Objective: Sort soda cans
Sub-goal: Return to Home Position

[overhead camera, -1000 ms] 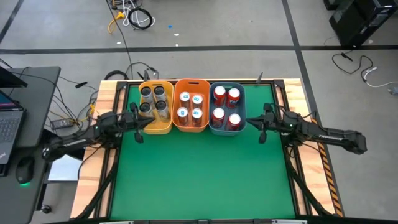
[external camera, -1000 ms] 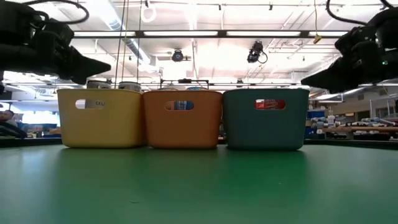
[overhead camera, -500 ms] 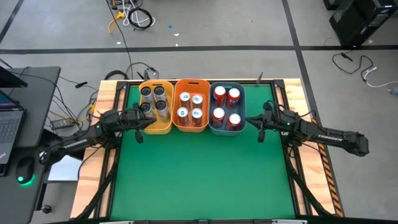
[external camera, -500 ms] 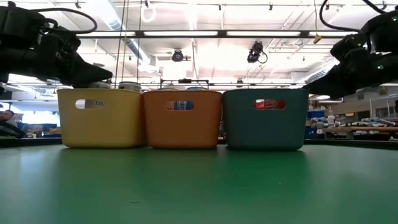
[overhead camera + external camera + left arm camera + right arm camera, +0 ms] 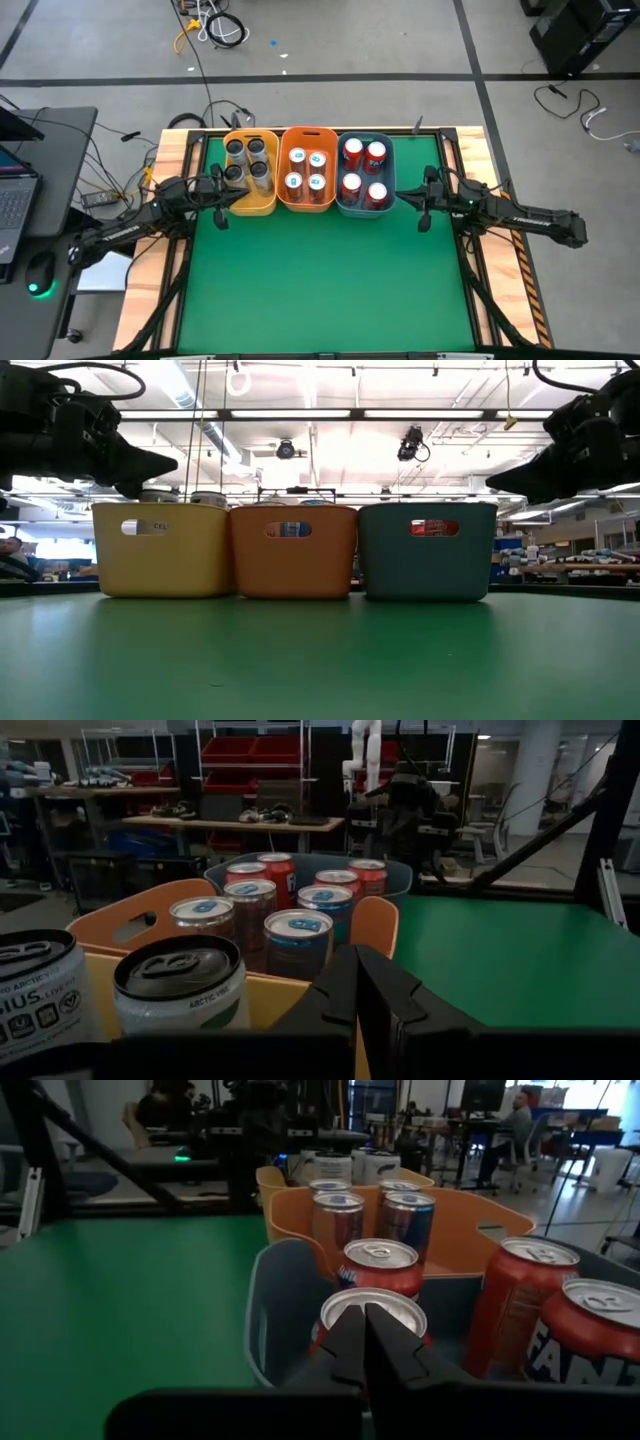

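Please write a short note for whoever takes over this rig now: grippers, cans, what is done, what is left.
Left gripper: shut, empty, beside the yellow bin.
Right gripper: shut, empty, beside the blue bin.
Cans: four grey cans in the yellow bin, four blue and reddish-brown cans in the orange bin, four red cans in the blue bin.
Done: sorting looks complete; I see no can outside the bins.
Left: probably only to bring both arms home.

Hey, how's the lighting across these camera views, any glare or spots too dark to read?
Low view: ceiling lights behind the bins backlight the scene, so the left pincer and right pincer are black silhouettes. Wrist views: each arm's shut fingers are near-black, while the silver tops of the red cans catch highlights. High view: even light, no glare on the green table.
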`<state>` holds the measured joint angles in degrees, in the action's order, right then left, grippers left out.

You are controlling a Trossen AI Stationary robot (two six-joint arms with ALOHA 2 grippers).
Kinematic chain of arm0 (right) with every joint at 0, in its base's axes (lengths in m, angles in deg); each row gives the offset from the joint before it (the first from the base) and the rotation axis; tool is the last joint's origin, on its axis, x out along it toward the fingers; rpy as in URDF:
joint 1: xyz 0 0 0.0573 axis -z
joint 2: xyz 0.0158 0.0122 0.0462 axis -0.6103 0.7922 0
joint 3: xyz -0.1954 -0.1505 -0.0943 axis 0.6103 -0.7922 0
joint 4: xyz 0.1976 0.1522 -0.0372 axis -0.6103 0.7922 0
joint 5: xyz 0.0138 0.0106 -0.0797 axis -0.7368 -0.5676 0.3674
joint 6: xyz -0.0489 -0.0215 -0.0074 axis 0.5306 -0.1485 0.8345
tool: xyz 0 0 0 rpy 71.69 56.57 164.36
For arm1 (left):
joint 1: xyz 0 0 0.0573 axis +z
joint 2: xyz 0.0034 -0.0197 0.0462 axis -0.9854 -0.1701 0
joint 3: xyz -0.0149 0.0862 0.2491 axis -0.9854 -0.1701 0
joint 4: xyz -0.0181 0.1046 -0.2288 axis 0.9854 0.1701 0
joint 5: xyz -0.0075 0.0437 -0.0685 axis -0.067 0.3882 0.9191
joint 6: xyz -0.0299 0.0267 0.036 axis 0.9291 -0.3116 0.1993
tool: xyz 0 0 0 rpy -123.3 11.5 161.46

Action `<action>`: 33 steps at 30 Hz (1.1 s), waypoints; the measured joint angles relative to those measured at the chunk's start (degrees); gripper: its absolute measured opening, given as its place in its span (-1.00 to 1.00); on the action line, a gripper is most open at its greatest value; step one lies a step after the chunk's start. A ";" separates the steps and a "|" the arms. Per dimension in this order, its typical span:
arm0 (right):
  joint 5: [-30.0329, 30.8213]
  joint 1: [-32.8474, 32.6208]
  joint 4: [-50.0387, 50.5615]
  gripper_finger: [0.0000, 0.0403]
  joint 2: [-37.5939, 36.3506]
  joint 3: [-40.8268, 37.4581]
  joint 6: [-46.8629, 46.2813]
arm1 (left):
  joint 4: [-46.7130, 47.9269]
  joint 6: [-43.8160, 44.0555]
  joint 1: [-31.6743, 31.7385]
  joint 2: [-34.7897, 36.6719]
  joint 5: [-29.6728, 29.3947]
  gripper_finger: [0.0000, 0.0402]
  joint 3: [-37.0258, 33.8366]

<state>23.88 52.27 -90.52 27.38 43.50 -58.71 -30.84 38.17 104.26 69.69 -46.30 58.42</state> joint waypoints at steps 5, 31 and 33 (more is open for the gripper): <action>0.72 -2.20 0.16 -1.00 -0.22 0.00 -0.54 | 0.00 0.00 0.00 -0.04 0.01 -0.97 0.00; 6.85 -1.17 11.47 -1.00 -6.27 3.82 2.39 | 0.22 0.28 0.00 -0.59 -1.22 -0.96 -0.02; 6.85 -1.10 11.47 -1.00 -6.11 3.82 2.60 | 0.18 0.03 0.00 -0.59 -1.22 -0.96 -0.02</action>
<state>30.73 51.16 -79.05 21.26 47.33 -56.11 -30.66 38.20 104.26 69.10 -47.53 58.39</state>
